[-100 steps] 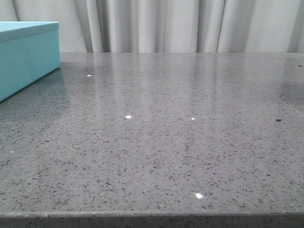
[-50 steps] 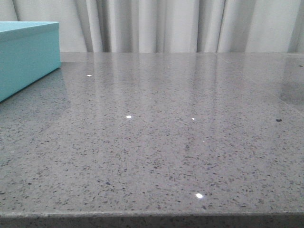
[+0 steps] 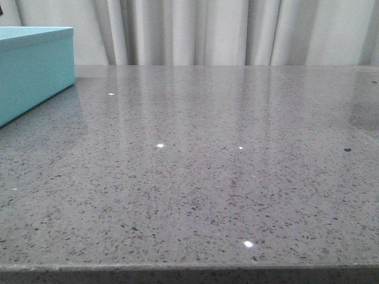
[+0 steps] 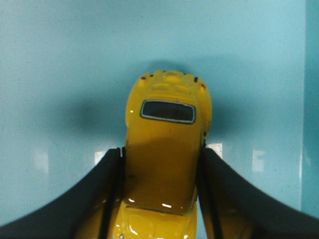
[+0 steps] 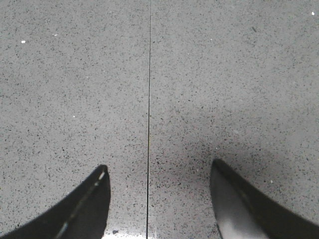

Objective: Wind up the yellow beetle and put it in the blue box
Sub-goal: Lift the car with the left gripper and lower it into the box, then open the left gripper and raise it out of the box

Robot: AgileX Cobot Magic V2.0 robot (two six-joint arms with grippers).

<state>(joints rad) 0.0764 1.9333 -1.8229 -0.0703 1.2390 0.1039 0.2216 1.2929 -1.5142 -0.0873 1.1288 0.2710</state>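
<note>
In the left wrist view the yellow beetle is clamped between my left gripper's two black fingers, one on each flank, its dark rear window facing the camera. A flat turquoise surface of the blue box fills the view behind the car. In the front view the blue box stands at the far left of the grey table; neither arm shows there. My right gripper is open and empty above the speckled tabletop.
The grey speckled stone table fills the front view, with white curtains behind it. A thin dark seam in the tabletop runs between my right fingers.
</note>
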